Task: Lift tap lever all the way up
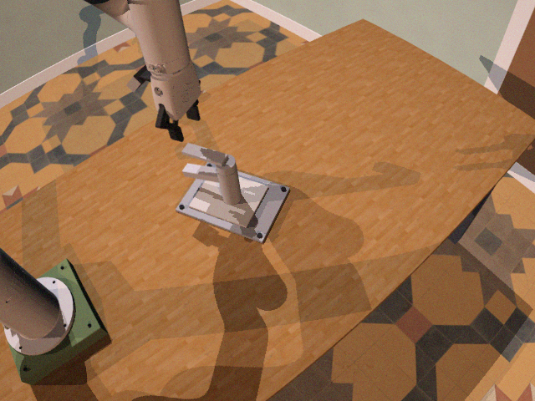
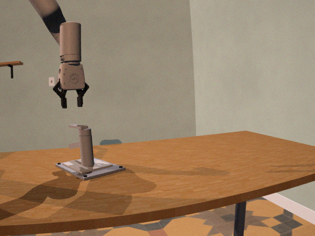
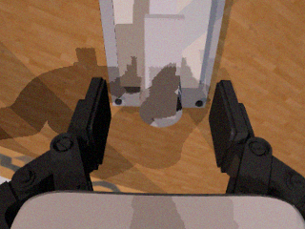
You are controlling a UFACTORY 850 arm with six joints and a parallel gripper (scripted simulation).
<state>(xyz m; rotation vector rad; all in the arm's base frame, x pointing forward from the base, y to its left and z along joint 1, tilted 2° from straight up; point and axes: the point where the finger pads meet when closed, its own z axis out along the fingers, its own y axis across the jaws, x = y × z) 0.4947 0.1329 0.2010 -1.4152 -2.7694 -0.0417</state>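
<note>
Tap point(image 2: 85, 149) stands on its grey plate point(image 2: 109, 170), lower left of exterior view, w/ lever point(image 2: 78, 126) level on top. Hand point(image 2: 71, 102) hangs above it, upper left, fingers point(image 2: 63, 101) apart, gripping nothing, well clear of lever. Table point(image 2: 203, 157) runs off to the right.

Beige arm point(image 1: 161, 38), black-fingered claw point(image 2: 71, 102), green base plate point(image 1: 93, 330).
</note>
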